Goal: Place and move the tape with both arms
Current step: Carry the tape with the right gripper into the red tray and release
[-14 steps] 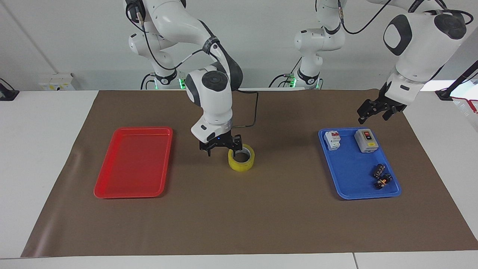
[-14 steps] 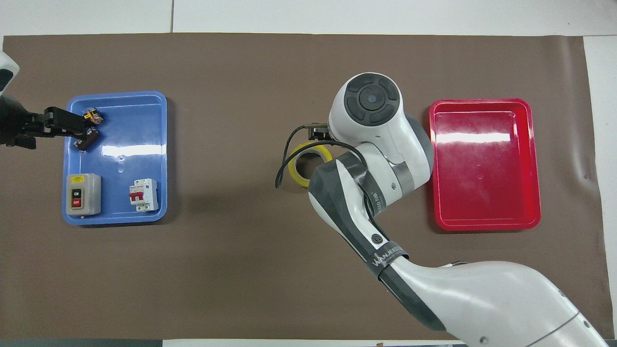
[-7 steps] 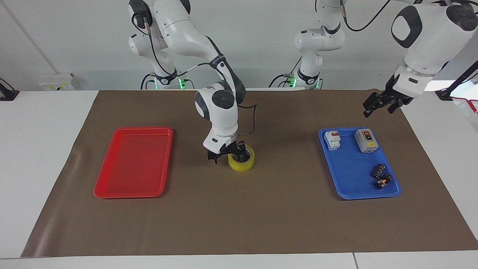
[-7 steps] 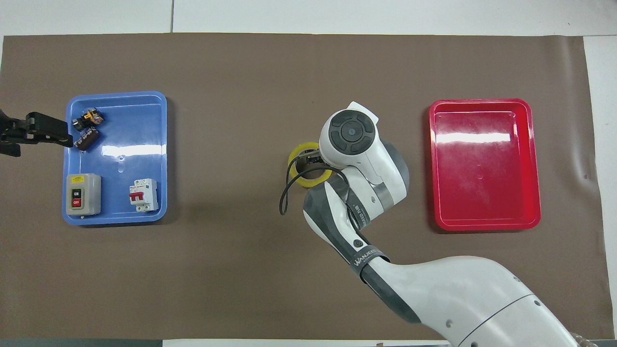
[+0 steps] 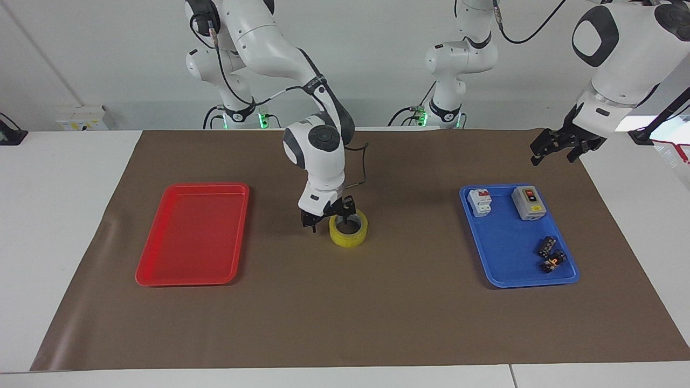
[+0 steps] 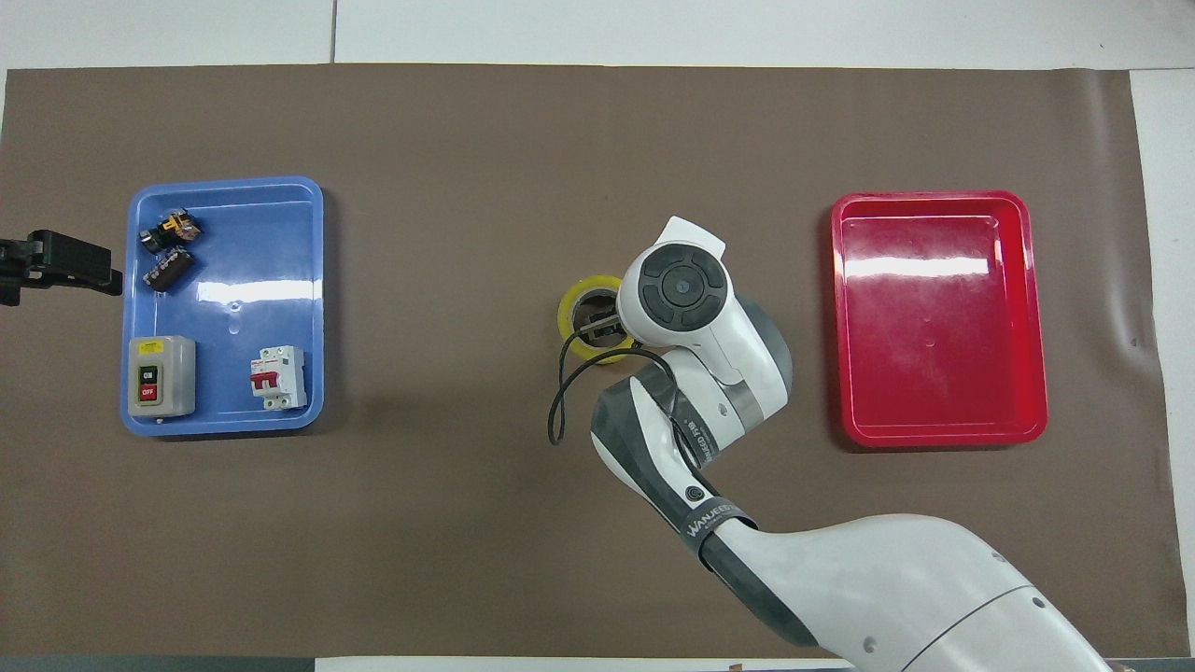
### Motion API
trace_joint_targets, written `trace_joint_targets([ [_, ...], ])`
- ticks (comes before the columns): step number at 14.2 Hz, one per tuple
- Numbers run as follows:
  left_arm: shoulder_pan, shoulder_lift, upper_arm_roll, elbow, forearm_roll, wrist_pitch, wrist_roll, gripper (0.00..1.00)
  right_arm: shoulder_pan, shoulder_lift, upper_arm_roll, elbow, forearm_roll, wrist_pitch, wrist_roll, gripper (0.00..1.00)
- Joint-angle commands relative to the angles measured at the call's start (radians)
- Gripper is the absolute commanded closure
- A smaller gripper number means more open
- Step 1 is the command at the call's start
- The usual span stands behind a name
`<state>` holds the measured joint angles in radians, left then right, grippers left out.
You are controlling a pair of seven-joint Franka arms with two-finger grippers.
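The yellow tape [image 5: 349,231] lies flat on the brown mat, between the two trays. My right gripper [image 5: 329,220] is down at the tape and open. One finger [image 5: 345,212] is inside the pale core and the other stands outside the roll's wall, toward the red tray. In the overhead view the right wrist covers part of the tape [image 6: 571,317], and a finger [image 6: 597,324] shows in the core. My left gripper [image 5: 555,148] is open and empty, raised over the mat's edge beside the blue tray; it also shows in the overhead view [image 6: 65,266].
A red tray [image 5: 191,234] with nothing in it lies toward the right arm's end. A blue tray [image 5: 506,242] toward the left arm's end holds a grey switch box [image 5: 528,203], a white breaker [image 5: 480,201] and small dark parts [image 5: 550,254].
My right gripper has come down around the tape's wall and the arm has drawn in above it. My left gripper has risen and pulled away from the blue tray toward its end.
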<state>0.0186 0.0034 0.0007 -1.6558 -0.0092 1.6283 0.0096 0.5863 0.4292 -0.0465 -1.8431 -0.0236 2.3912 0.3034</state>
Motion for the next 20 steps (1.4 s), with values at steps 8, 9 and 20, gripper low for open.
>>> trace_joint_targets([
  [8, -0.011, -0.039, -0.007, -0.035, -0.028, -0.004, 0.016, 0.00, -0.010, -0.033, 0.004, -0.087, 0.017, 0.082, 0.010, 1.00],
  [9, -0.011, -0.039, -0.008, -0.035, -0.028, -0.004, 0.016, 0.00, -0.010, -0.033, 0.005, -0.087, 0.017, 0.082, 0.026, 1.00],
  [20, -0.006, -0.039, -0.007, -0.035, -0.028, -0.002, 0.015, 0.00, -0.256, -0.202, -0.001, 0.131, 0.021, -0.395, -0.091, 1.00],
])
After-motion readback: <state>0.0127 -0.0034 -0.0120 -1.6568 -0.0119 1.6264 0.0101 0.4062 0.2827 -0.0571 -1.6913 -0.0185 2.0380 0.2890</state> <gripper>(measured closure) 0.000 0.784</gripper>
